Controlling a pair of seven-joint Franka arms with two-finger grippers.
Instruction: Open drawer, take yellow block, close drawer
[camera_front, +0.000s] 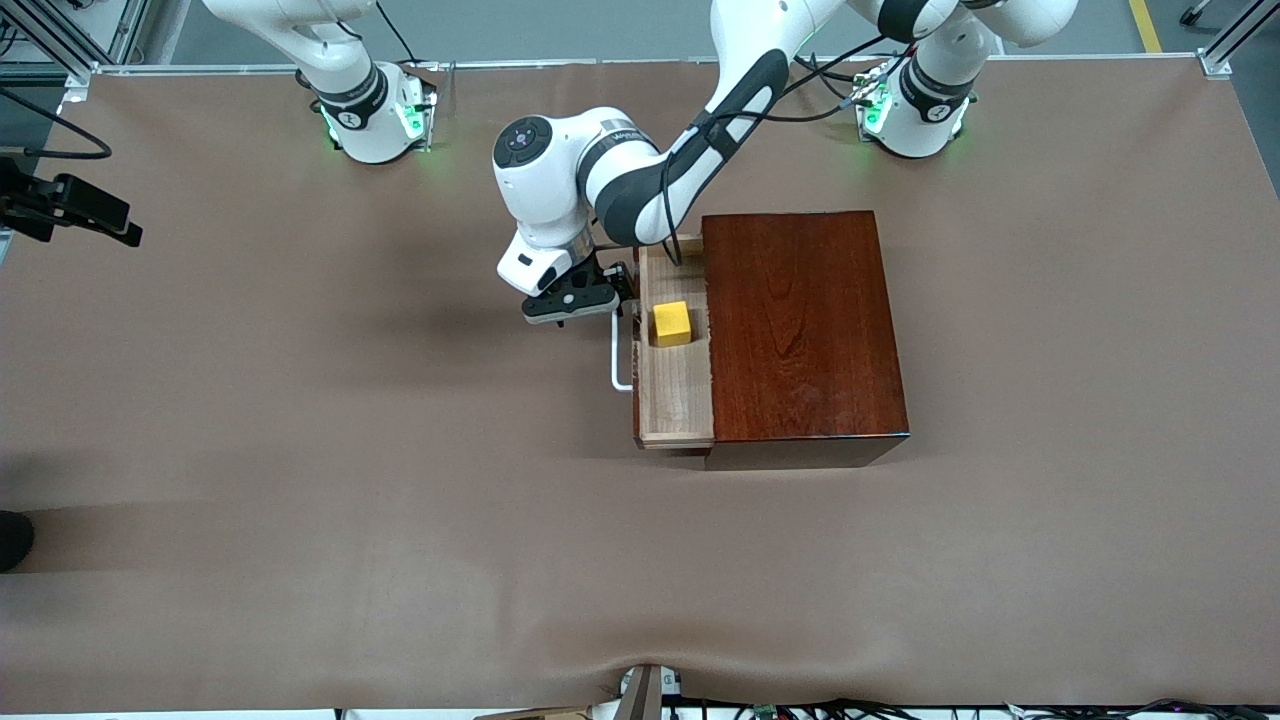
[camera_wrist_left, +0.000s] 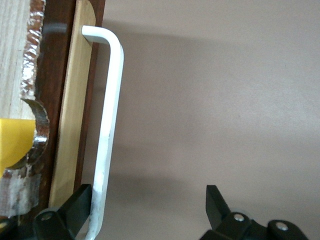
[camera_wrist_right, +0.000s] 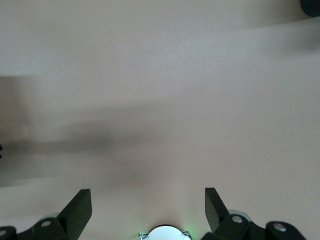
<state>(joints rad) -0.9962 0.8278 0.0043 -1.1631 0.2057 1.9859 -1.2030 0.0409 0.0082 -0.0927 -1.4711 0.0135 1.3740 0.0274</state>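
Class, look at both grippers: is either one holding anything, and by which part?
Nothing is held. The left gripper stands open at the drawer's handle; the right gripper waits open over bare table.

Big desk (camera_front: 300, 420) covered in a plain brown sheet, a bit wrinkled along the near edge. Grey floor (camera_front: 600, 30) past the far edge, metal frame posts (camera_front: 1225, 45) at the corners.

no readable text, labels or numbers
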